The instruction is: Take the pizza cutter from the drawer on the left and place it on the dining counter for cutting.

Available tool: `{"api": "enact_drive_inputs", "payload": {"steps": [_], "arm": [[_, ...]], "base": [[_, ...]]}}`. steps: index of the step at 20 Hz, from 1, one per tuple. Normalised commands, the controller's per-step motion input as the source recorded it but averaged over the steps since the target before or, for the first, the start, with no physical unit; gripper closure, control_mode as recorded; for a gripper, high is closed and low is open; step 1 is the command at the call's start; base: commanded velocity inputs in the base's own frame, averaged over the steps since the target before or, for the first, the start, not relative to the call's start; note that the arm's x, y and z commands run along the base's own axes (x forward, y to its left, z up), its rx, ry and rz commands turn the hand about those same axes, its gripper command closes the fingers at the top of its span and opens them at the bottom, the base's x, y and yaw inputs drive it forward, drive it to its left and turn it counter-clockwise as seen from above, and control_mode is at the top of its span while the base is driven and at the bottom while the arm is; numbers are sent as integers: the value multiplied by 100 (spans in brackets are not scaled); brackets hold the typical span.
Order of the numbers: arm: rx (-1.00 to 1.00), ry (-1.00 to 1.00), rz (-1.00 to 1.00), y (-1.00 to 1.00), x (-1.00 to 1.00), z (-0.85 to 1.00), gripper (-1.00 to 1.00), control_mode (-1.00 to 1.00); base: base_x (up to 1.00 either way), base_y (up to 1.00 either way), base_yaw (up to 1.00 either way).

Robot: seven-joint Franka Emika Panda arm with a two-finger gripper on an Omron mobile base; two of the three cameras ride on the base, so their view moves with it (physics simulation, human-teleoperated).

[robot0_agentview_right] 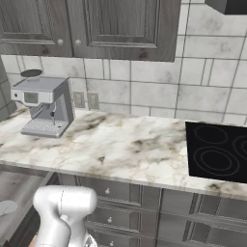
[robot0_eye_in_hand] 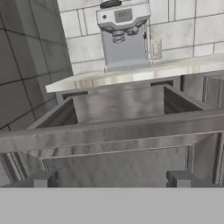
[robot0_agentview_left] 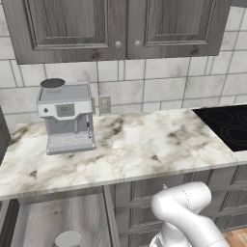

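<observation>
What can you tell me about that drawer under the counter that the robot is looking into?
The drawer is pulled out from under the marble worktop, just below the coffee machine. It looks like dark grey wood grain, with a panelled front facing the hand camera, and plain side walls and a back wall around a shallow, wide box. No part of its floor shows from here, so I can't tell what is inside. The open gripper hovers before its front, not touching.

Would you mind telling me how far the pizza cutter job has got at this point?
Done: the drawer stands pulled out below the worktop, its inside open to the hand view. In hand: the gripper is open and holds nothing, facing the drawer's front panel. Left: find and grasp the pizza cutter, lift it out and set it on the dining counter.
</observation>
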Motion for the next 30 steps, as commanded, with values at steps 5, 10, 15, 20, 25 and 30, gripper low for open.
{"api": "enact_drive_inputs", "payload": {"steps": [5, 10, 15, 20, 25, 30], "arm": [[0, 1, 0, -25, -2, 94, -100, -100], [0, 5, -2, -31, 0, 99, -100, -100], [1, 8, -1, -51, 4, 94, -100, -100], [2, 12, 0, -60, 27, 81, -100, -100], [5, 14, 0, -59, 47, 88, -100, -100], [2, 14, 0, -55, 58, 73, -100, -100]], "base": [[0, 0, 0], [0, 0, 0], [0, 0, 0], [0, 0, 0], [0, 0, 0], [0, 0, 0]]}}
